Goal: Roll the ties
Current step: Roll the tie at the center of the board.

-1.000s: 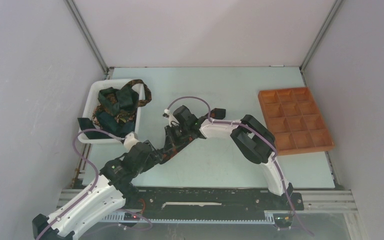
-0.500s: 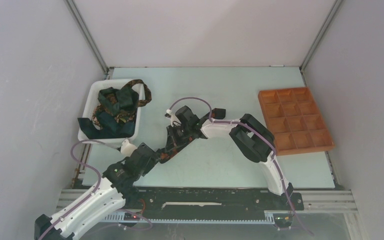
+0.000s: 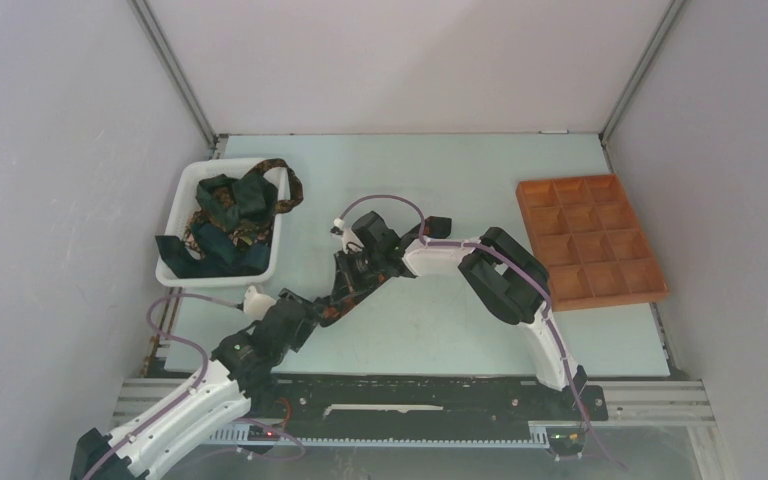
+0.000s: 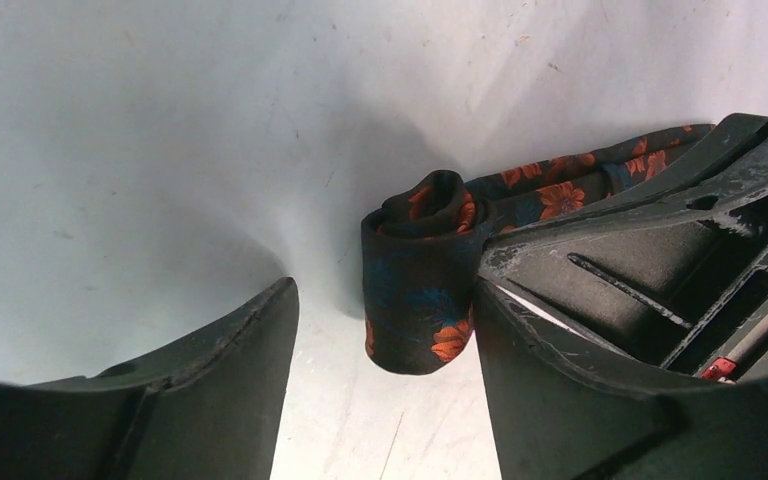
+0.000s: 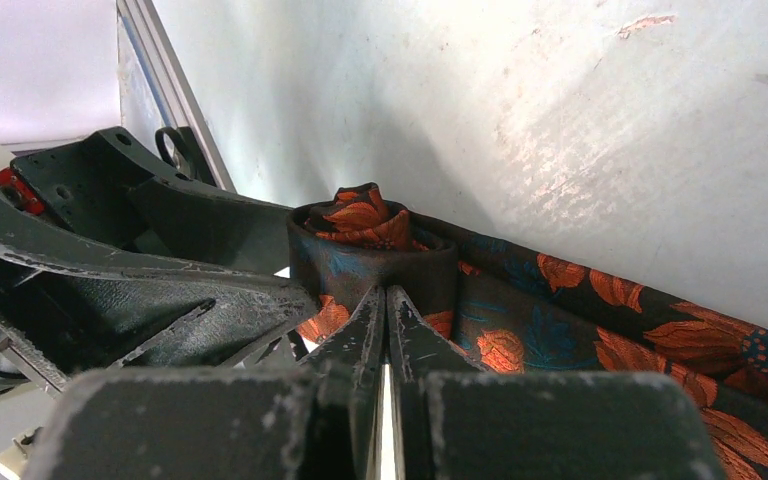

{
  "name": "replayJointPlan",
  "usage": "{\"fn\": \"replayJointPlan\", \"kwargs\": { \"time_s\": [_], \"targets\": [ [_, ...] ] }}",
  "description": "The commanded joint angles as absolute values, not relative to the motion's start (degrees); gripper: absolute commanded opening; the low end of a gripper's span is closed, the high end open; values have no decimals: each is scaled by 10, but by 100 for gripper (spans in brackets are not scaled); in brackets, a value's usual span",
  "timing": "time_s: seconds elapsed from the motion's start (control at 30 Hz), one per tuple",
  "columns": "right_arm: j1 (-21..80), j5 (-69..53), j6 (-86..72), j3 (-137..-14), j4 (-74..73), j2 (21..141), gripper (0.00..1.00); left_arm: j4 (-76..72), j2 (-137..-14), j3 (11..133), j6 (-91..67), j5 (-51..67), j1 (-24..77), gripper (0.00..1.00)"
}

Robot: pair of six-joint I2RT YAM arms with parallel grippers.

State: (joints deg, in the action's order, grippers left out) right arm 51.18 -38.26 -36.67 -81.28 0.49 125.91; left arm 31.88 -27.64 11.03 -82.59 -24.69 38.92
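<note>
Desk (image 3: 440, 180) with bin, tray and one part-rolled tie.
At your left, the white bin (image 3: 218, 279) holds heaped ties (image 3: 228, 215); at right lies the orange tray (image 3: 590, 245). The floral tie (image 4: 420, 290) rests front-left of centre: your left jaws stand apart astride its roll, your right jaws, closed together, touch it.

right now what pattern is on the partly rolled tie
The tie is dark with orange-red flowers and blue touches, clearest in the right wrist view.
</note>
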Motion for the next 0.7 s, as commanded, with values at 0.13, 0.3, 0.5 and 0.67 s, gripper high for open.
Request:
{"fn": "replayJointPlan", "kwargs": {
  "time_s": [0.13,0.3,0.5,0.67],
  "targets": [
    [511,-373,-359,-802,-6,1275,3,247,-300,92,-829,-237,373,69],
    [511,-373,-359,-802,-6,1274,1,203,-320,74,-811,-222,363,62],
    [510,-373,-358,-802,-6,1275,1,160,-339,50,-803,-209,359,51],
    [510,-374,-359,-802,-5,1274,0,141,-345,45,-787,-206,359,45]
  ]
}}
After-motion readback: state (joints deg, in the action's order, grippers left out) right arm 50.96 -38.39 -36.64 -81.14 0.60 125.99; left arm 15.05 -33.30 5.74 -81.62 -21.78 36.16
